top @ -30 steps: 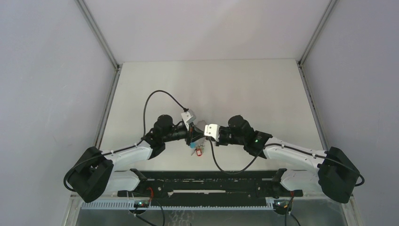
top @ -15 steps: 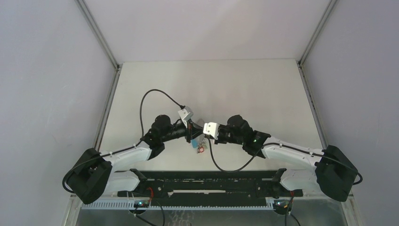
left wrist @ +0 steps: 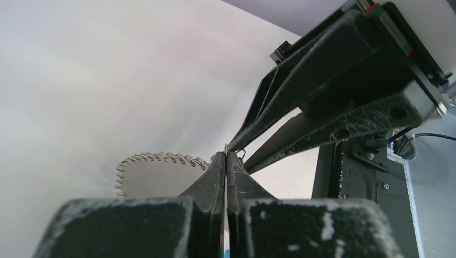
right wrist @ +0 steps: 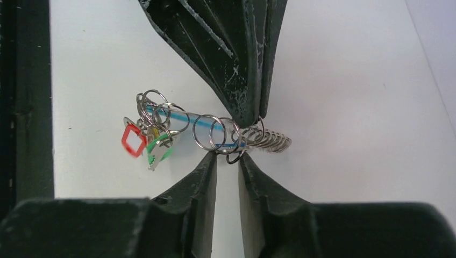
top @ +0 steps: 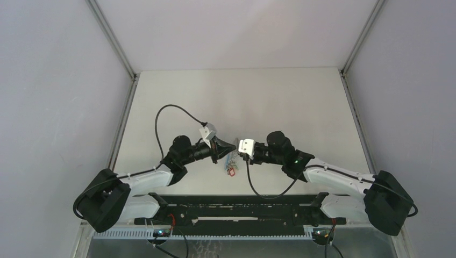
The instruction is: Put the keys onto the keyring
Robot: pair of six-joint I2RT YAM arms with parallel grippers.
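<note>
The keyring [right wrist: 271, 141] [top: 231, 164] is a wire coil strung with several silver rings, a red tag [right wrist: 133, 141], a green-headed key [right wrist: 158, 153] and a thin blue bar [right wrist: 207, 124]. It hangs above the table between both grippers. My left gripper [left wrist: 226, 157] is shut on the keyring's wire; in the right wrist view it comes in from the top [right wrist: 253, 121]. My right gripper [right wrist: 227, 157] is open by a narrow gap, its tips just under the rings, one small ring hanging between them. No key with a dark-blue head shows clearly.
The white table [top: 242, 97] lies between grey walls with metal corner rails. The black rail of the arm bases [top: 236, 207] runs along the near edge. A black cable [top: 161, 115] loops above the left wrist. In the left wrist view the right gripper's fingers [left wrist: 301, 107] fill the upper right.
Both wrists have shifted a little: the left slightly up, the right up even less. The keyring bunch still hangs between the two grippers in about the same place.
</note>
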